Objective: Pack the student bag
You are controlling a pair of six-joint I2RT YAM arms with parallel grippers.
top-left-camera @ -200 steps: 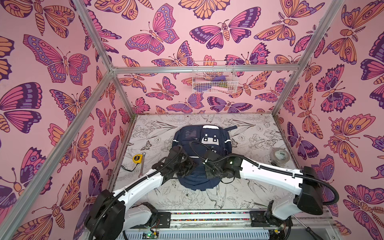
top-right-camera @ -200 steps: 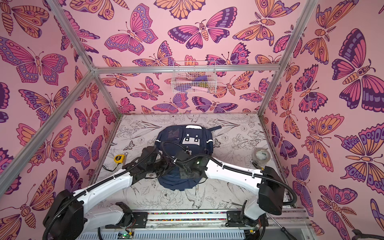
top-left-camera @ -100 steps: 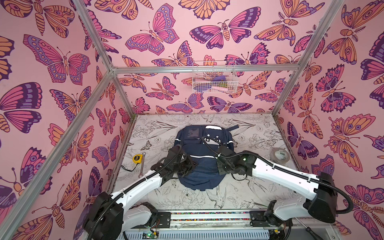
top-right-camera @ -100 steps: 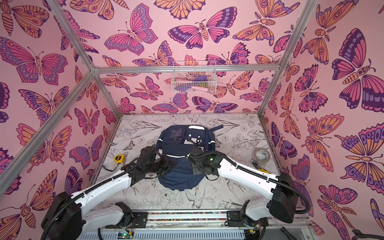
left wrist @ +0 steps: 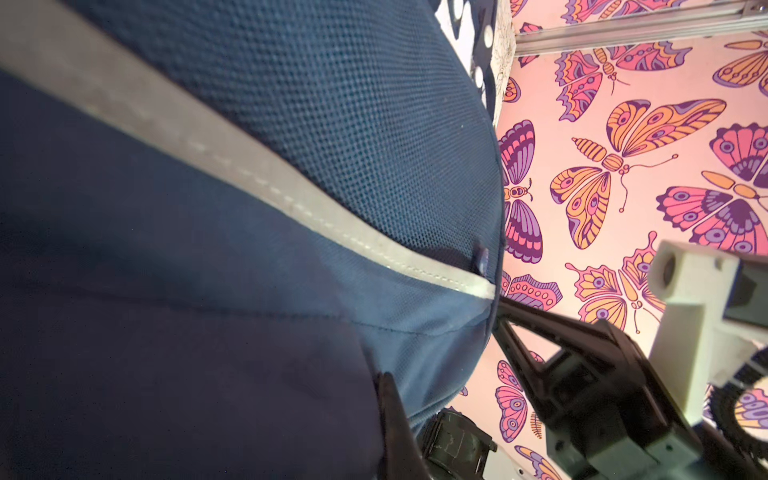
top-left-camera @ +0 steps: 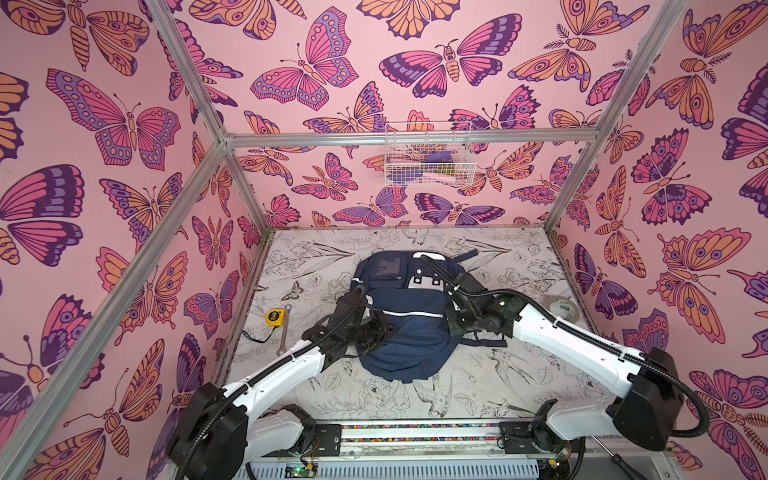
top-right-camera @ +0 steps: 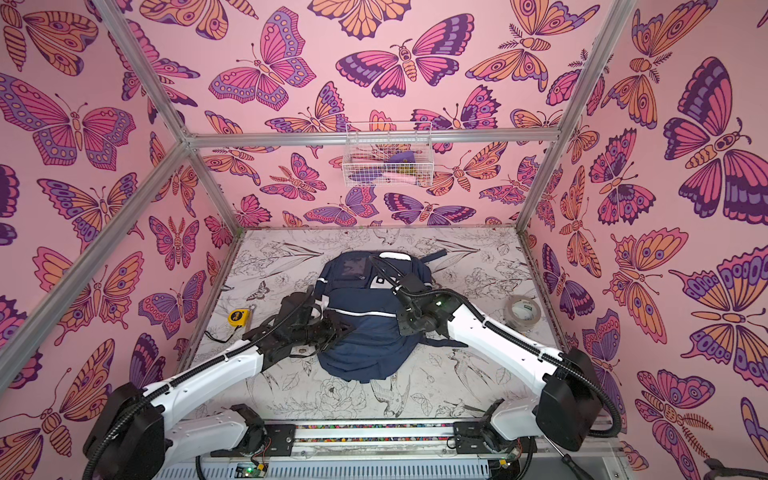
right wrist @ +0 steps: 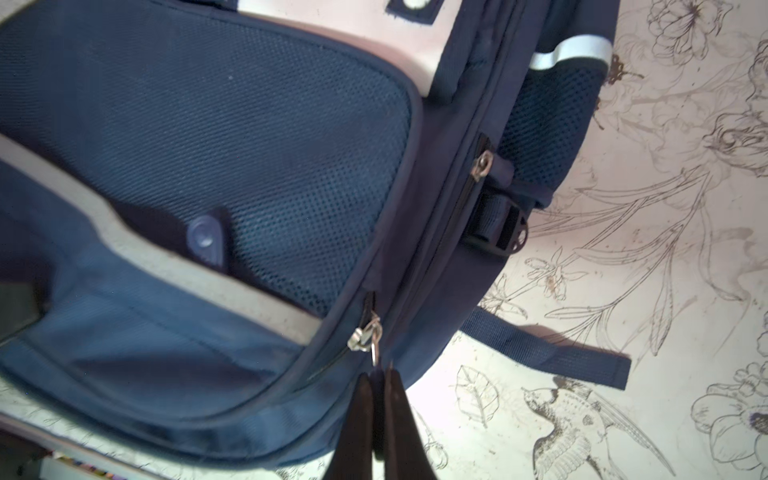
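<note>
Yellow tape measure [top-left-camera: 274, 316] near student bag [top-left-camera: 409, 332]; left gripper [top-left-camera: 384, 330] closed, right gripper [right wrist: 376, 374] pinching zipper [right wrist: 365, 332].

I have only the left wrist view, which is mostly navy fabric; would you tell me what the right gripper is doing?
Observer: The right gripper is shut on the zipper pull at the side of the student bag, as the right wrist view shows.
Operator: Thank you. How does the bag lie?
Observer: Flat on the table, front up, with its white patch toward the back wall.
Operator: Is anything loose beside it?
Observer: A yellow tape measure lies on the left arm's side, apart from the bag.
</note>
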